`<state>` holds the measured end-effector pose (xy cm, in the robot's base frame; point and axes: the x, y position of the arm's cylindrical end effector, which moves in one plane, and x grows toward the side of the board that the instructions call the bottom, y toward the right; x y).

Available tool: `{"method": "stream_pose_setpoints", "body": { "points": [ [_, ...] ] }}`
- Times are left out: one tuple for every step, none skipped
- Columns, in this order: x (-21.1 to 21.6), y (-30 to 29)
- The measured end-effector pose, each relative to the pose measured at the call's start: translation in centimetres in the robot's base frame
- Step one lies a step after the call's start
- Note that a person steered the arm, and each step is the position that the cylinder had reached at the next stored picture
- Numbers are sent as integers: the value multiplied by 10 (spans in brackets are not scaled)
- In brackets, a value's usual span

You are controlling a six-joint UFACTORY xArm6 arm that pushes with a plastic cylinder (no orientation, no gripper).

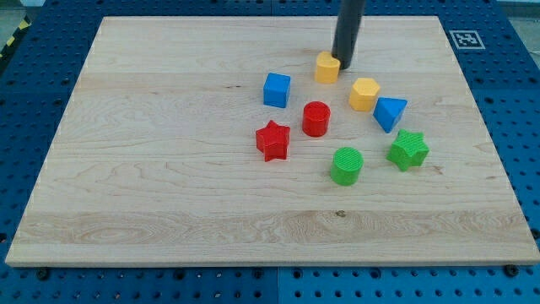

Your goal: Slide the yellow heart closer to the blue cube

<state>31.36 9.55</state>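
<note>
Yellow plastic, small and hard-looking — the yellow heart sits near the board's top middle, and I judge it light, stiff and ready to skate on the smooth wooden board; nothing about it looks fragile; I carry no pincer, so there is nothing to open or close, only a rod, and my tip stands just beside the heart on its right, seemingly touching it though I cannot be sure; there is no taking hold here — contact is the only grip, and a push on the heart's right face, a little toward the view's top, should send it left and slightly down to the blue cube; an off-centre push would likely spin so light a piece; the cube lies near, to the heart's lower left, with bare wood between them; the red cylinder and red star sit below that line, the yellow hexagonal block and blue triangular block behind me on the right, the green cylinder and green star well apart; the board's top edge is close above, so I would keep the stroke from drifting upward
</note>
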Motion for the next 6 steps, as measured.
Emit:
{"method": "stream_pose_setpoints", "body": {
  "points": [
    [-8, -27],
    [-11, -53],
    [-29, -79],
    [-20, -109],
    [4, -110],
    [16, -95]
  ]
}}
